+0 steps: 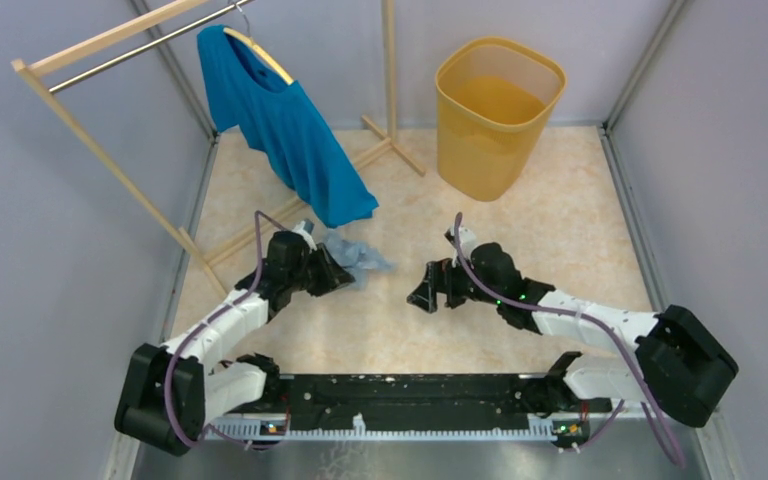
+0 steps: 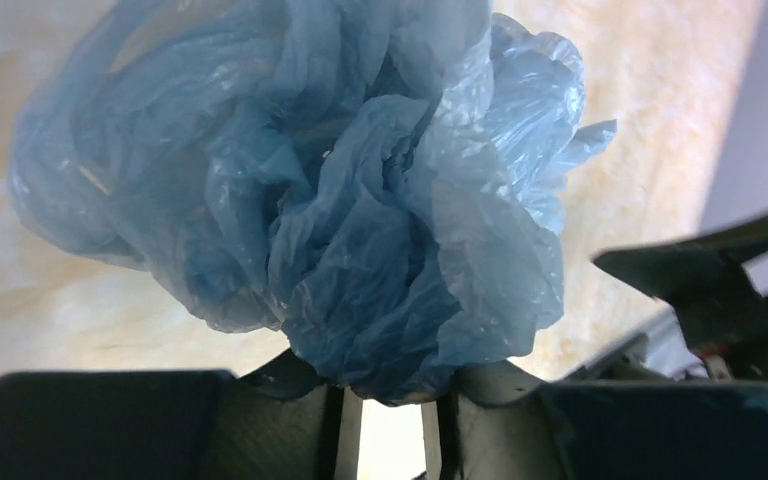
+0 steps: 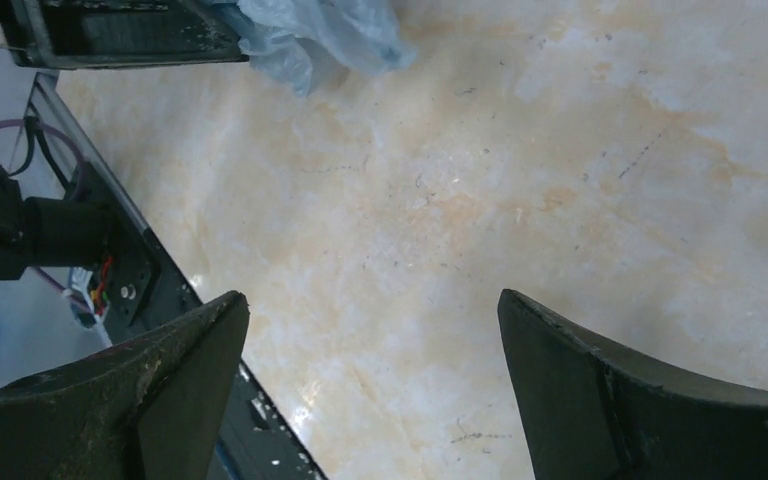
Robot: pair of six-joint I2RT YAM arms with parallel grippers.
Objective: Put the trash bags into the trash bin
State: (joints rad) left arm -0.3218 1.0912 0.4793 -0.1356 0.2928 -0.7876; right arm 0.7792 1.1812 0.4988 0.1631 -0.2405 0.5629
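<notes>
— Blue-grey film at the left gripper [image 2: 390, 400], is it gripped?
— Yes. Its jaws are drawn close on the lower bunch of the trash bag [image 2: 360, 200], and the film touches both fingers [image 2: 310, 420]. The rest of the bag billows out beyond the tips, crumpled and glossy, low over the marbled beige table [image 1: 520, 230].
— And the right gripper [image 3: 375, 310]?
— Spread wide with nothing between the jaws, only bare table beneath. It points toward the bag from the other side, a gap apart from it.
— Counts?
— Two grippers, one trash bag, one trash bin [image 1: 480, 140], and one teal T-shirt [image 1: 280, 120].
— Where are those?
— The T-shirt hangs from a hanger [image 1: 260, 50] on the wooden clothes rack [image 1: 100, 40], with its hem just behind the bag. The yellow-orange bin stands upright at the far right, well apart from the bag.
</notes>
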